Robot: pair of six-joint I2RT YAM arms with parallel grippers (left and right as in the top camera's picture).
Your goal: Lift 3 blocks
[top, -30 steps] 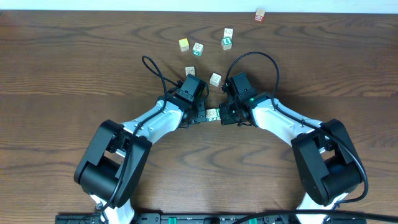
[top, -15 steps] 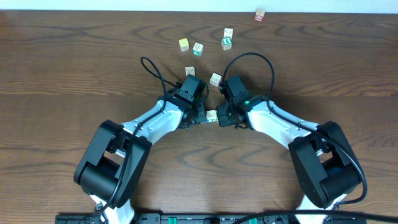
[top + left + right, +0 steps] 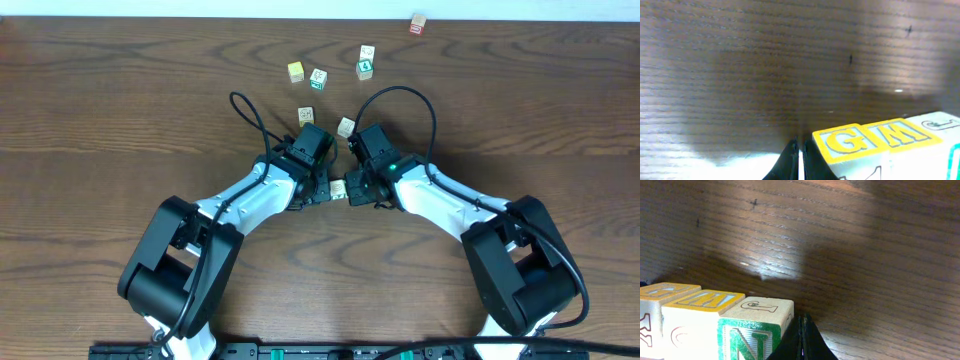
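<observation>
Three wooden blocks stand in a tight row point(image 3: 338, 187) between my two grippers. In the right wrist view the nearest block shows a green "N" point(image 3: 757, 332), then come a yellow-topped one point(image 3: 700, 312) and another yellow-edged one point(image 3: 655, 310). My right gripper point(image 3: 802, 342) is shut, its closed tips against the N block's side. In the left wrist view my left gripper point(image 3: 799, 162) is shut too, pressed beside the yellow "G" block point(image 3: 847, 142); the "M" block point(image 3: 905, 134) follows. I cannot tell whether the row is off the table.
Loose cubes lie beyond the arms: a yellow one point(image 3: 296, 71), a teal-marked one point(image 3: 318, 78), a green-marked pair point(image 3: 365, 62), and two pale ones point(image 3: 306, 115) point(image 3: 346, 126) just behind the wrists. A reddish cube point(image 3: 418, 24) sits at the far edge.
Both wrists and the row of blocks between them have barely moved. Both grippers stay shut.
</observation>
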